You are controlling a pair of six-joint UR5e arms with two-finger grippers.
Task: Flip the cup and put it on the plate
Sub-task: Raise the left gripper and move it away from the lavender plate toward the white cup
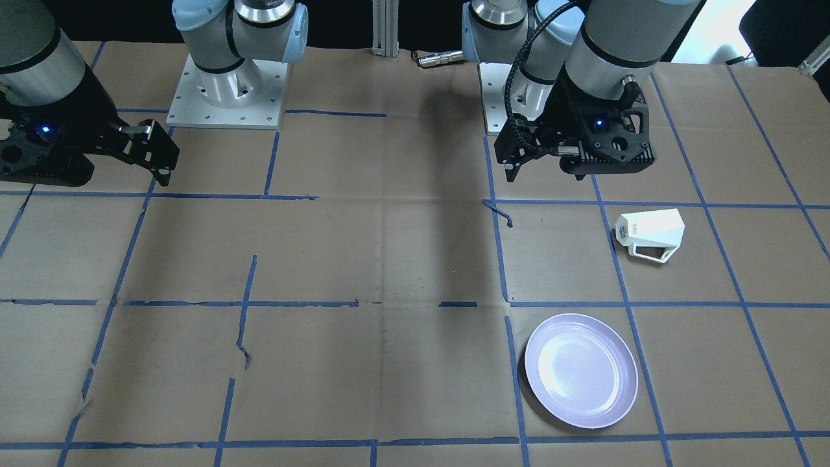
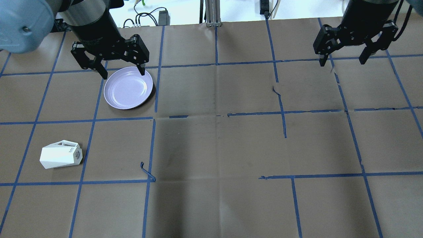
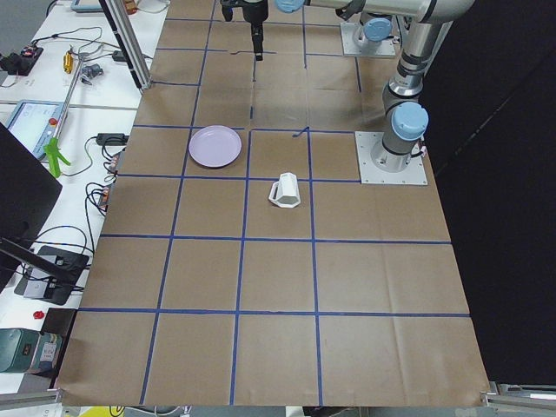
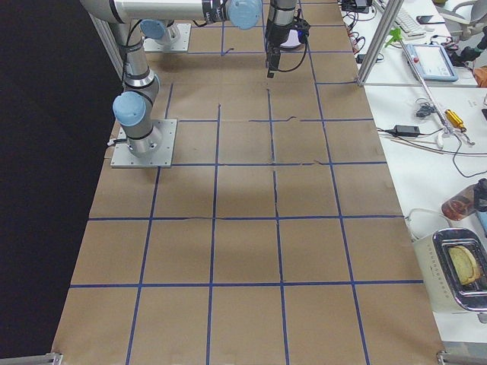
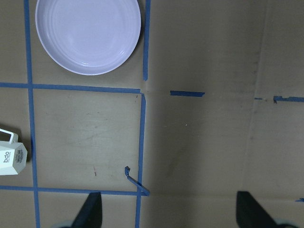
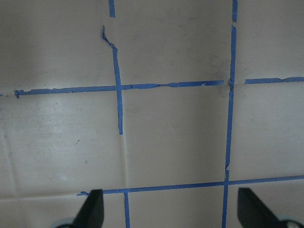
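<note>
The white faceted cup (image 2: 61, 155) lies on its side on the paper, near my left. Its lettered base points toward the table's middle and its handle points away from me. It also shows in the front view (image 1: 650, 231), the left side view (image 3: 285, 190) and at the left wrist view's edge (image 5: 12, 159). The lilac plate (image 2: 128, 88) lies flat and empty farther out (image 1: 581, 370) (image 5: 89, 33). My left gripper (image 2: 123, 73) hangs open and empty above the table, over the plate's far edge in the overhead view. My right gripper (image 2: 342, 61) hangs open and empty at the far right.
Brown paper with a blue tape grid covers the table (image 2: 218, 145). A loose curl of tape (image 2: 147, 173) sticks up right of the cup. The arm bases (image 1: 227, 97) stand at my edge. Cables and tools lie on side desks (image 4: 426, 129).
</note>
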